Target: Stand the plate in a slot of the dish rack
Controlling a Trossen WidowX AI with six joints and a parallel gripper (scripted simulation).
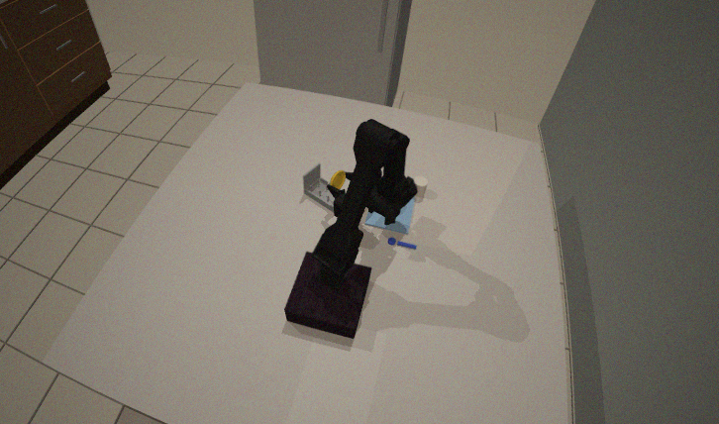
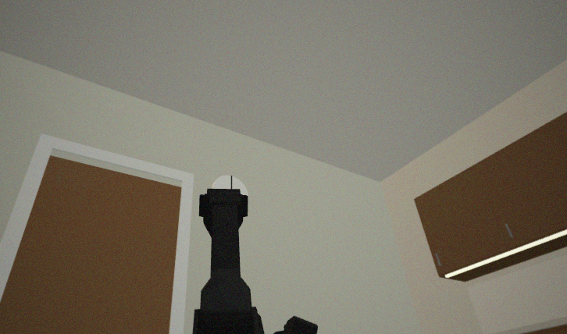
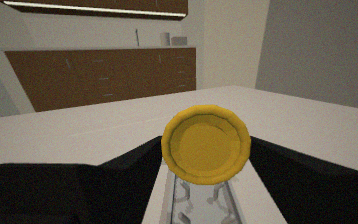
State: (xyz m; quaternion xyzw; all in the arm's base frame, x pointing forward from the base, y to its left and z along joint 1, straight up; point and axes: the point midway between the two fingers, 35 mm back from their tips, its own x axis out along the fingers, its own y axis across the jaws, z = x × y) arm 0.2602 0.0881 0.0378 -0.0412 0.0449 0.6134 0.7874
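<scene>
The yellow plate (image 1: 337,180) (image 3: 206,145) is raised and steeply tilted, close to upright, with its hollow face towards the wrist camera. My gripper (image 1: 338,180) (image 3: 202,141) is shut on the plate, one finger at each side of its rim. The grey dish rack (image 1: 320,191) (image 3: 198,199) stands on the table, with a tall panel at its far left end in the top view. In the wrist view the plate overlaps the far part of the rack, and short rails show below it. The plate seems to be above the rack; the gap cannot be judged. The exterior view shows neither plate nor rack.
A light blue square mat (image 1: 404,222) lies right of the rack, partly behind the arm. A white cup (image 1: 420,184) stands behind the mat. A blue spoon-like item (image 1: 406,245) lies in front of it. The arm's dark base (image 1: 328,300) is nearer the camera.
</scene>
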